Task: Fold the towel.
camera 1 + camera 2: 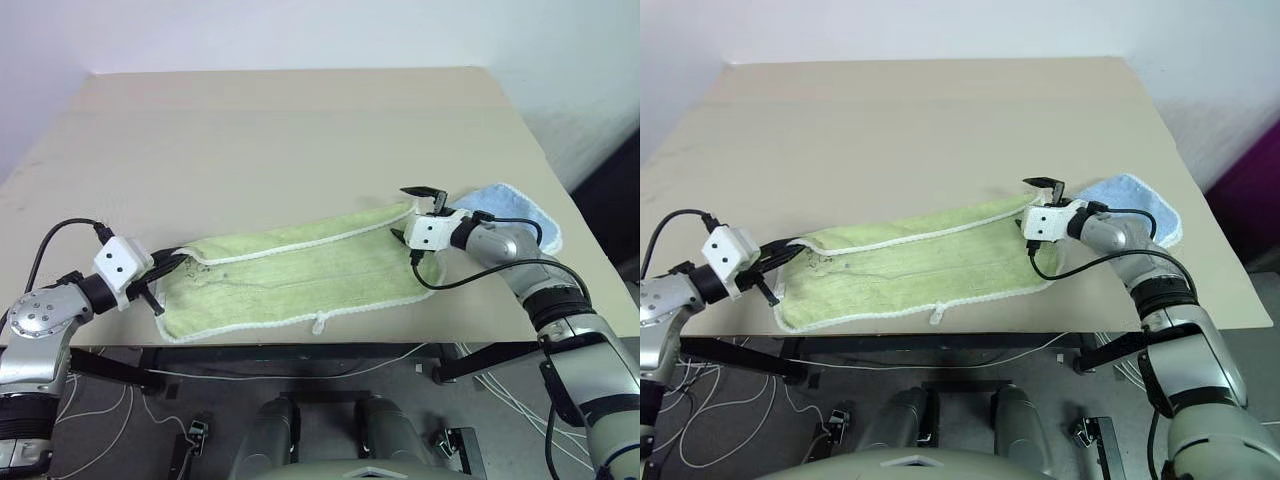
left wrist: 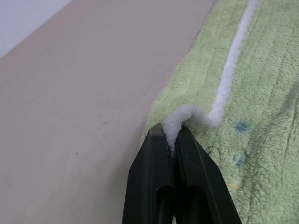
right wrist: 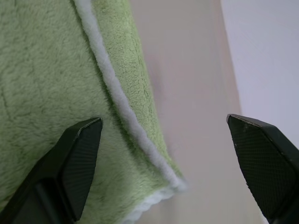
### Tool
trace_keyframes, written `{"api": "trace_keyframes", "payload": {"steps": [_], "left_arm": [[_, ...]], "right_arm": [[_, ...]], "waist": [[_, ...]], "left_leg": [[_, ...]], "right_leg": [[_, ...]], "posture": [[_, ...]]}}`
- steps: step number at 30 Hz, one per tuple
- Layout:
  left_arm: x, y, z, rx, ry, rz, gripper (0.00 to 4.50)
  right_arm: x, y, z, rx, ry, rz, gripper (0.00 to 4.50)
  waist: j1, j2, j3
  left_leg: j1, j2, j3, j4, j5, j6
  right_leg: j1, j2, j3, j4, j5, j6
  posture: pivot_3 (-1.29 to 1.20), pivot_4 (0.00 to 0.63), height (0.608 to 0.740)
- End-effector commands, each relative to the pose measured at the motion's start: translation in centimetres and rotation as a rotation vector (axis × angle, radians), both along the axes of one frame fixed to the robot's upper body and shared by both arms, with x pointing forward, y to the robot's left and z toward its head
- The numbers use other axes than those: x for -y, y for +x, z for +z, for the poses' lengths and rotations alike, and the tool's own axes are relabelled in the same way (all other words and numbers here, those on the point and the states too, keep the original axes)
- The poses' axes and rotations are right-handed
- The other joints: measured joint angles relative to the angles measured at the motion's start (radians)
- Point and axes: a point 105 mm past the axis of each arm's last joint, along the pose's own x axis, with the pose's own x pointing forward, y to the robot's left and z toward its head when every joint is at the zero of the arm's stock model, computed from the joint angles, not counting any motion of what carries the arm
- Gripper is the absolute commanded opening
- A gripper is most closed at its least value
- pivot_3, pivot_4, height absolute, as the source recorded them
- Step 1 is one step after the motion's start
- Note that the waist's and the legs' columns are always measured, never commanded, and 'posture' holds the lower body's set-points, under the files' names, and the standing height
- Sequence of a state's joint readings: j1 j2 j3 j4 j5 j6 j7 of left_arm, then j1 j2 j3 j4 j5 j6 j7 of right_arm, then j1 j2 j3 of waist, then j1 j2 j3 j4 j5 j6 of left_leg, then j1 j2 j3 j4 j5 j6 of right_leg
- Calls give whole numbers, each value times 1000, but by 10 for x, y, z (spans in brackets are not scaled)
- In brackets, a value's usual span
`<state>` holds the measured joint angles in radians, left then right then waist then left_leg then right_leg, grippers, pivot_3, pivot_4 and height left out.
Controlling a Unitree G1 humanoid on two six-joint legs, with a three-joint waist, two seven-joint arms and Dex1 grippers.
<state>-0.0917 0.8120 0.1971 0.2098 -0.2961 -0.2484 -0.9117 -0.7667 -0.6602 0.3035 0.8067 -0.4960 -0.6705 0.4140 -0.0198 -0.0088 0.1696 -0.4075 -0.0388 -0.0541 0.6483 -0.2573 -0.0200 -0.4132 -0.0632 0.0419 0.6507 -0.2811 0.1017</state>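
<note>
The towel (image 1: 300,275), light yellow-green with white stitched edging, lies in a long doubled strip on the table near its front edge. A small white loop tag (image 1: 319,324) hangs from its near edge. My left gripper (image 1: 172,262) is at the towel's left end, shut on the white edging (image 2: 180,116), which bunches up between the fingertips. At the towel's right end my right gripper (image 1: 428,203) is open. In the right wrist view, one of its fingers (image 3: 79,149) is over the cloth and the other over bare table, with the towel's corner (image 3: 173,184) between them.
A smaller light blue folded towel (image 1: 515,205) lies just behind the right arm, near the table's right edge. The beige table (image 1: 300,130) stretches far behind the towel. A black cable (image 1: 480,275) loops from the right wrist back to the right forearm.
</note>
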Motion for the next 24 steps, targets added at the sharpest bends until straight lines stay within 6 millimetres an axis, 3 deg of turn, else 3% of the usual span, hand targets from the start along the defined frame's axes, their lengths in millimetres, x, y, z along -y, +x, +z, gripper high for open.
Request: {"api": "trace_keyframes", "payload": {"steps": [1,10,24], "left_arm": [[-1,-1,13,50,-5,1,0],[0,0,9,46,-6,-4,0],[3,5,8,44,-19,-17,0]], "right_arm": [[8,3,8,57,-60,-4,3262],[19,7,5,82,-133,-33,84],[28,11,10,145,-160,-68,33]], "waist": [[2,0,0],[-1,0,0],[0,0,0]], "left_leg": [[0,0,0,0,0,0],[0,0,0,0,0,0],[0,0,0,0,0,0]], "right_leg": [[0,0,0,0,0,0],[0,0,0,0,0,0],[0,0,0,0,0,0]], "posture": [[0,150,740],[0,150,740],[0,150,740]]}}
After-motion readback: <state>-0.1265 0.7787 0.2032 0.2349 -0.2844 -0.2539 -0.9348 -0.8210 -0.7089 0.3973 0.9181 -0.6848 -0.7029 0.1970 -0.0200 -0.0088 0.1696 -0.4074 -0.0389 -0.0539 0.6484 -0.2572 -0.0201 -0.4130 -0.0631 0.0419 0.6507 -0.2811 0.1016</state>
